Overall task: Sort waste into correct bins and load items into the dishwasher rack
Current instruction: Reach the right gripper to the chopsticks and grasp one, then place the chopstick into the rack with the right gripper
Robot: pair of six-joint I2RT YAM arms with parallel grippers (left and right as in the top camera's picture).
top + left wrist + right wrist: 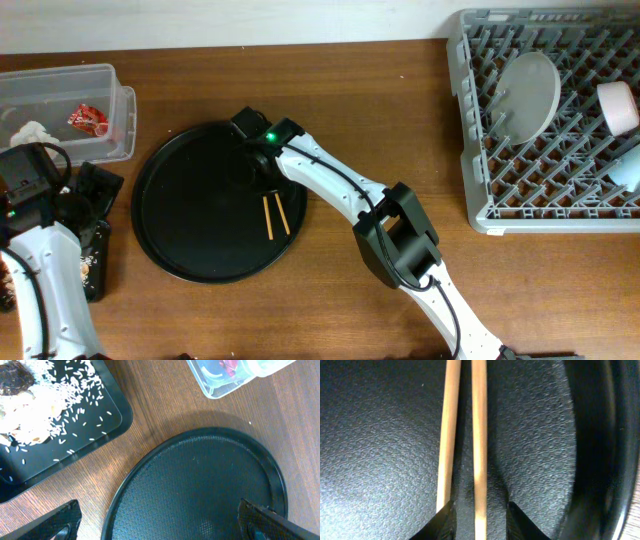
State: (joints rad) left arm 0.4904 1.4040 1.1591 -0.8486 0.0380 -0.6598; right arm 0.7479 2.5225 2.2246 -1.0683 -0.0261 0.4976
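Note:
Two light-wood chopsticks (275,215) lie side by side on the round black tray (190,240). My right gripper (267,189) is low over their far ends. In the right wrist view the fingers (481,522) are open, the right chopstick (479,435) runs between them and the left chopstick (448,435) meets the left fingertip. My left gripper (162,527) is wide open and empty over the tray's left edge (120,495). The clear tub (60,80) holds the red-and-white wrapper (87,119) and white tissue (32,132). The black box (100,425) holds rice flakes (60,395) and a brown lump (15,377).
The grey dishwasher rack (480,215) stands at the right, with the white plate (530,95) upright between pegs and a small white cup (618,105) near its right side. The right arm (400,235) crosses the table from the front to the tray.

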